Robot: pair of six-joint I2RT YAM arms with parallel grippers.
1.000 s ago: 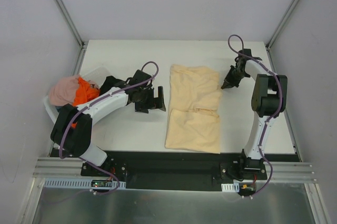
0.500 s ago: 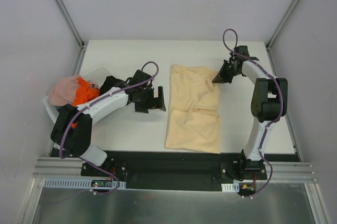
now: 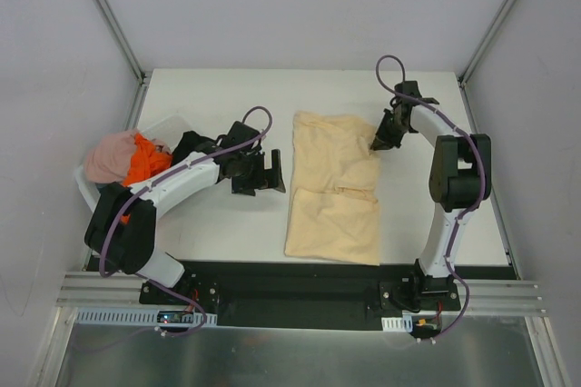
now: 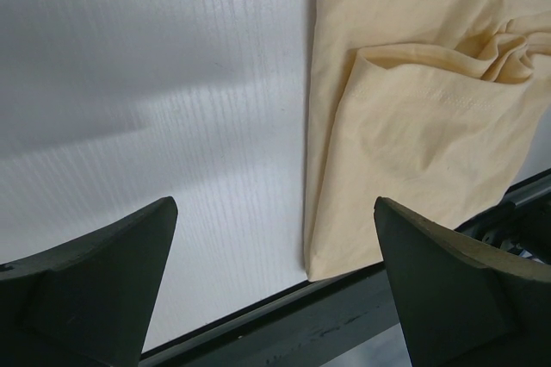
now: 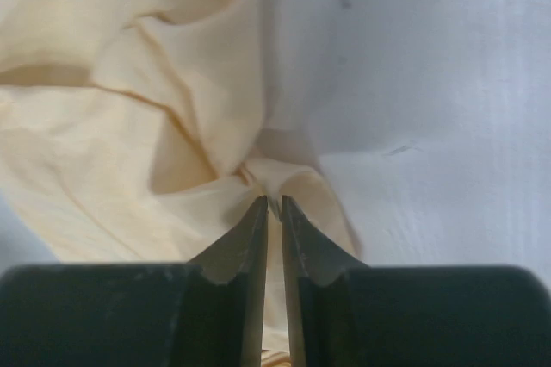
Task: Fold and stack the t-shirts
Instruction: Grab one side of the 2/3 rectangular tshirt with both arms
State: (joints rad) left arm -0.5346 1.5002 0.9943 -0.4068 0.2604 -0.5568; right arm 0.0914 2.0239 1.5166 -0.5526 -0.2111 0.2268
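Note:
A pale yellow-beige t-shirt (image 3: 334, 187) lies folded lengthwise in the middle of the table. My right gripper (image 3: 377, 144) is at the shirt's far right edge, and in the right wrist view it (image 5: 274, 203) is shut on a raised pinch of the yellow cloth (image 5: 172, 108). My left gripper (image 3: 270, 172) is open and empty just left of the shirt; its wrist view shows it (image 4: 275, 281) over bare table beside the shirt's near left corner (image 4: 405, 126). Pink (image 3: 109, 158), orange (image 3: 148, 160) and black (image 3: 191, 143) shirts lie bunched at the left.
A white plastic basket (image 3: 168, 124) holds the bunched shirts at the table's left edge. The black base rail (image 3: 290, 280) runs along the near edge. Grey walls close in the back and sides.
My right gripper has moved left from beside the shirt onto its far right edge and now pinches the cloth. The left arm has not moved.

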